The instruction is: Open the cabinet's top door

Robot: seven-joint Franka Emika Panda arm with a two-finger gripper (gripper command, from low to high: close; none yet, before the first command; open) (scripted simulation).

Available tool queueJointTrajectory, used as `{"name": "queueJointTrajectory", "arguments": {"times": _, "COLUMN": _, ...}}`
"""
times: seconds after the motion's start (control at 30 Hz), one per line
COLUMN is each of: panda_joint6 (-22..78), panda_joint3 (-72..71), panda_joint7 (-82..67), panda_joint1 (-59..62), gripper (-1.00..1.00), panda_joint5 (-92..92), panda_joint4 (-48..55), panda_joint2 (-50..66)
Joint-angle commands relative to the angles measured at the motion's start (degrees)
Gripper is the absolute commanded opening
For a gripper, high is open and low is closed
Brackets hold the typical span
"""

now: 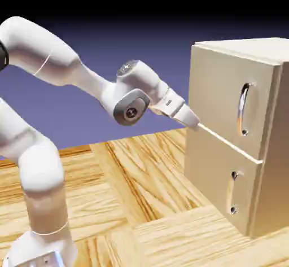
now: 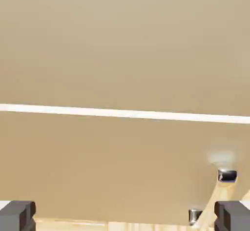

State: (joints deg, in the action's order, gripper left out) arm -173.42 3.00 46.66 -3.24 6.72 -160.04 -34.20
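The boxy pale beige wooden cabinet (image 1: 240, 136) stands on the right part of the wooden desk (image 1: 141, 204). Its top door (image 1: 226, 96), the larger, nearly square beige panel, looks closed. The long curved silver bar handle (image 1: 243, 109) is vertical, near the door's right edge.

The gripper (image 1: 195, 123) is at the door's lower left corner, near the seam between the panels. The handle therefore lies to the right of it and slightly higher.

The hand view shows the fingertips (image 2: 17, 214) wide apart, holding nothing. It also shows the pale seam (image 2: 125, 113) and the lower panel's silver handle (image 2: 215, 196) at lower right; the top door's handle is not visible there. I think the gripper must travel right along the door.
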Motion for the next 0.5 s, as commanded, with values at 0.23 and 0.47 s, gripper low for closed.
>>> {"name": "queueJointTrajectory", "arguments": {"times": 0.23, "panda_joint6": 1.7, "panda_joint3": 8.9, "panda_joint7": 12.5, "panda_joint1": -7.6, "gripper": 1.00, "panda_joint5": 19.9, "panda_joint4": 2.9, "panda_joint2": -4.6}}
{"name": "queueJointTrajectory", "arguments": {"times": 0.47, "panda_joint6": 3.2, "panda_joint3": 16.7, "panda_joint7": 23.4, "panda_joint1": -14.2, "gripper": 1.00, "panda_joint5": 37.4, "panda_joint4": 5.4, "panda_joint2": -8.6}}
